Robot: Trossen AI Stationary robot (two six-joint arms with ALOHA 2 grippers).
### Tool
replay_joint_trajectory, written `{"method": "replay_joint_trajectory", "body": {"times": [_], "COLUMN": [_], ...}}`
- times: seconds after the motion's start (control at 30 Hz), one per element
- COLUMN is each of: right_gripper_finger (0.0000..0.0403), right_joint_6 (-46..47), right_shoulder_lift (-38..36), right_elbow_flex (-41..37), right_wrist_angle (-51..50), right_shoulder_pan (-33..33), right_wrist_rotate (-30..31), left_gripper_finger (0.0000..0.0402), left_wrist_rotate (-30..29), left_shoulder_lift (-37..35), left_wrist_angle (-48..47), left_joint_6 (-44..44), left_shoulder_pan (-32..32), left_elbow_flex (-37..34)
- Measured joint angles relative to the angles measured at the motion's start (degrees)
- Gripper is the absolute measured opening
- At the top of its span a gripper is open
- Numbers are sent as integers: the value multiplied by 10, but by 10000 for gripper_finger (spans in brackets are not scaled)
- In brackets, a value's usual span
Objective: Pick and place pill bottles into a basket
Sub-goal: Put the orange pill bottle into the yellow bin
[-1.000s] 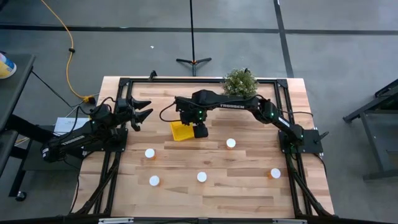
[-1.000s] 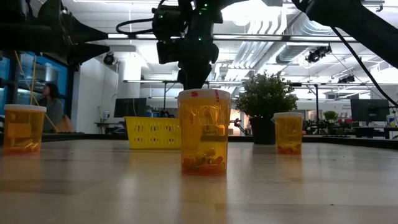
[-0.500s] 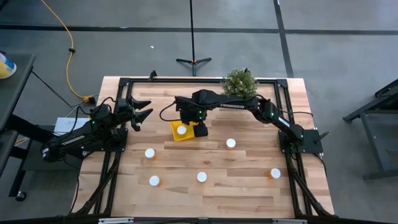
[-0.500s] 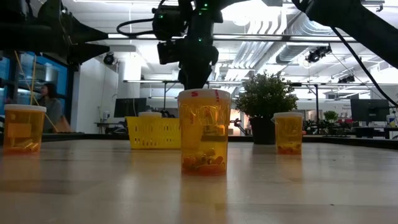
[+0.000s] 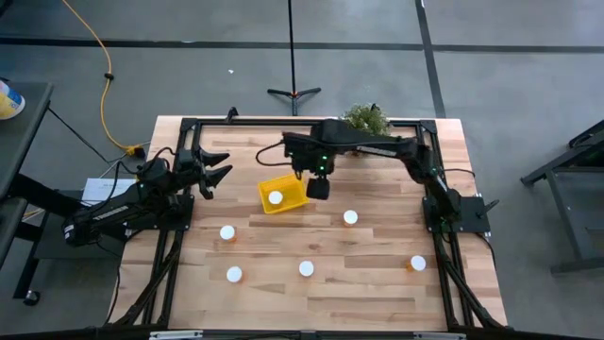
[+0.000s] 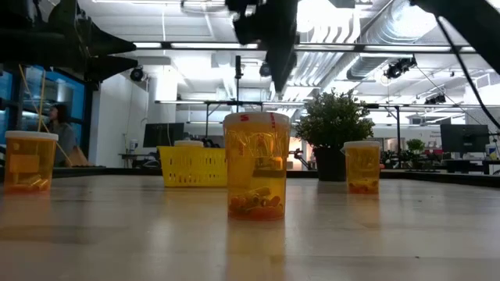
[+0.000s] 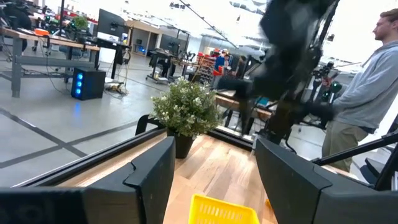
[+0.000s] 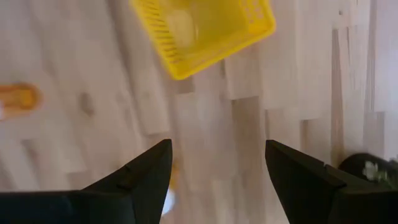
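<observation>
Pill bottle [image 5: 275, 198] — inside basket [image 5: 293, 186]

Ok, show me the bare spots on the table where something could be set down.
The widest bare wood is the front strip, below the bottles at and. Another patch lies between the basket and the table's right edge, above the bottle. It is crowded around the basket, where the right gripper hovers open; the left gripper waits at the left edge.

table [image 5: 377, 283]: pale wood planks | basket [image 5: 293, 186]: yellow plastic | pill bottles [image 6: 255, 165]: translucent orange plastic
</observation>
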Motion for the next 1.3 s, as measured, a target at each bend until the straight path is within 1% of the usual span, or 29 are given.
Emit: {"method": "replay_joint_trajectory", "body": {"times": [0.13,0.17,0.33,0.4,0.57,0.7,0.73,0.83,0.87,0.93,1.07,1.13,1.2,1.3], "right_gripper_finger": [249,250,246,246,245,244,244,244,243,239,228,223,219,216], "right_joint_6": [31,37,83,96,134,161,162,196,212,225,224,232,246,283], "right_shoulder_lift": [-42,-51,-77,-78,-79,-86,-93,-128,-146,-188,-292,-344,-393,-454], "right_elbow_flex": [0,0,0,-1,-15,-62,-80,-156,-189,-258,-418,-493,-559,-652], "right_wrist_angle": [1,1,1,1,1,1,1,12,27,79,224,283,321,389], "right_shoulder_pan": [35,45,111,138,201,242,251,268,268,263,248,242,240,240], "right_wrist_rotate": [12,26,136,160,165,169,177,227,229,222,194,194,216,270], "left_gripper_finger": [259,259,259,259,259,259,259,259,259,259,259,259,259,259], "left_wrist_rotate": [3,3,2,2,2,2,2,2,2,1,1,1,1,-1], "left_shoulder_lift": [0,0,0,0,0,0,0,0,0,0,0,0,0,0], "left_wrist_angle": [0,-1,-5,-5,-9,-9,-9,-9,-9,-8,1,6,7,7], "left_joint_6": [-1,-1,-1,-1,-1,-1,-1,-1,-1,-1,1,8,10,10], "left_shoulder_pan": [0,0,0,0,0,0,0,0,0,0,0,0,0,0], "left_elbow_flex": [0,0,0,0,0,0,0,0,0,0,0,0,0,0]}}
